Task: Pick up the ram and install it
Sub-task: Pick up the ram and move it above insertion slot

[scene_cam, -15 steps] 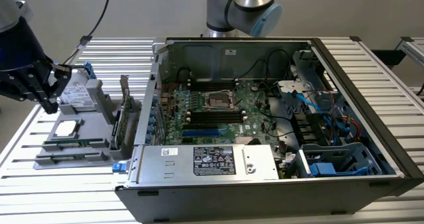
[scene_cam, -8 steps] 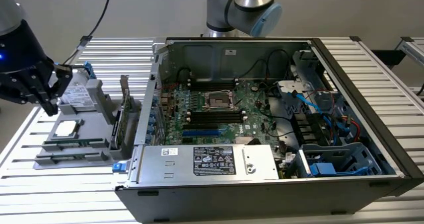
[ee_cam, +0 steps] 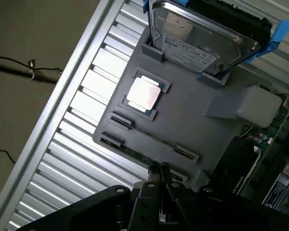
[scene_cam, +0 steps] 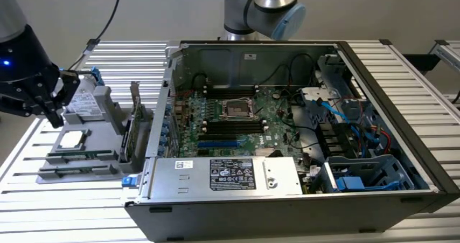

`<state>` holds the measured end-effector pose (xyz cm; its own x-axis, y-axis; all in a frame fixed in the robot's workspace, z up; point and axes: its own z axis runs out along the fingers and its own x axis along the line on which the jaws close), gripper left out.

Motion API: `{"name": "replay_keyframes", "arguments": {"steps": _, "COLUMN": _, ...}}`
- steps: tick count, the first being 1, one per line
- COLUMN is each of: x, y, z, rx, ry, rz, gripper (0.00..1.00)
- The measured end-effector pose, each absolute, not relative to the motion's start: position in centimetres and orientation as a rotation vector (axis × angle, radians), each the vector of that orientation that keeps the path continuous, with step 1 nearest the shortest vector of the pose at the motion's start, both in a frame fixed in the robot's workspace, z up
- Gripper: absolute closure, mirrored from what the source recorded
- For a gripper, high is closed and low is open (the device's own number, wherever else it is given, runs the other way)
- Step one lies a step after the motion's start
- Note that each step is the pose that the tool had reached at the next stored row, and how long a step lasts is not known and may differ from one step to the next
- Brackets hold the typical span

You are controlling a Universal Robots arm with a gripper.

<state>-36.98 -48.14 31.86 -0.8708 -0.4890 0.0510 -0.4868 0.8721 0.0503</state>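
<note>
Black sticker (scene_cam: pixel 232 174) on the silver metal power-supply box (scene_cam: pixel 284 179): rows of white print and small marks, too small to read.
White sticker (scene_cam: pixel 186 164) beside it: barcode-like lines, illegible.
White label (ee_cam: pixel 185 48) on the silver hard drive (ee_cam: pixel 209 29): dark lines of print, illegible.
Small white sticker (scene_cam: pixel 249 55) on the grey case wall (scene_cam: pixel 212 60): illegible.
Readable words, brands, numbers: "DELL" in white on the green motherboard.

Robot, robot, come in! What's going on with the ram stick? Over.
Gripper shut, empty, over gray tray. Ram lying in tray slot, not picked up. Silver chip and hard drive beside it, not blocking.
</note>
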Motion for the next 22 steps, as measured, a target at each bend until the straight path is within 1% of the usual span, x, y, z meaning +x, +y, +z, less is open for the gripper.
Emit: {"name": "replay_keyframes", "arguments": {"steps": 22, "x": -36.97, "y": -48.15, "z": 30.92, "rx": 1.352, "ry": -2.761, "rz": -0.036, "gripper": 0.9}}
